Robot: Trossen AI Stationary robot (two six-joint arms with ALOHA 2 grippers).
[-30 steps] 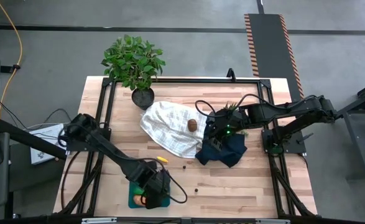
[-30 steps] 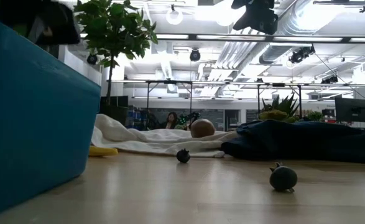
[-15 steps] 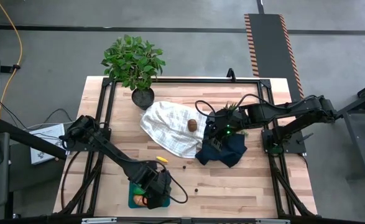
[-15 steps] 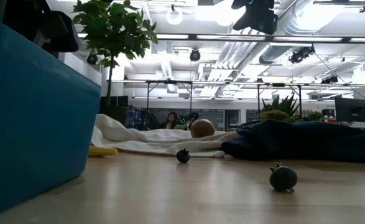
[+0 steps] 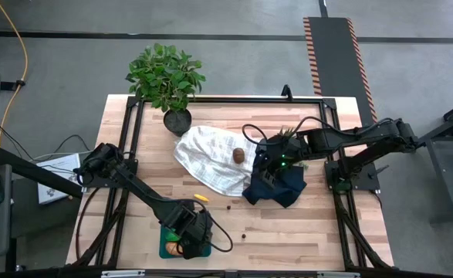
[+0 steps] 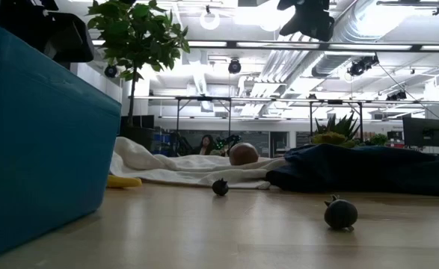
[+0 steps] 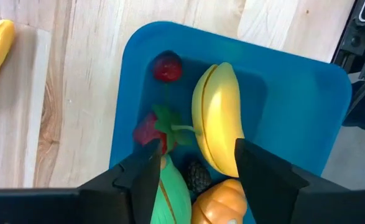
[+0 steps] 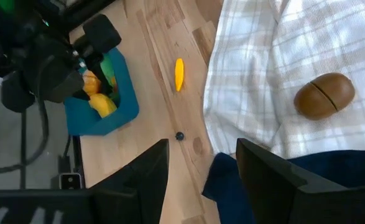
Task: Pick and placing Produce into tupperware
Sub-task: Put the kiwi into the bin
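The teal tupperware stands at the table's near left edge. Inside it lie a yellow banana, two red pieces, a green piece, an orange piece and a dark piece. My left gripper hangs open just above them, pointing down, with nothing between its fingers. A small yellow piece and two dark bits lie on the bare wood. A brown ball rests on the white cloth. My right gripper hovers open above the navy cloth.
A potted plant stands at the far left. The white checked cloth is spread mid-table, and the crumpled navy cloth lies to its right. Bare wood lies between the tupperware and the cloths.
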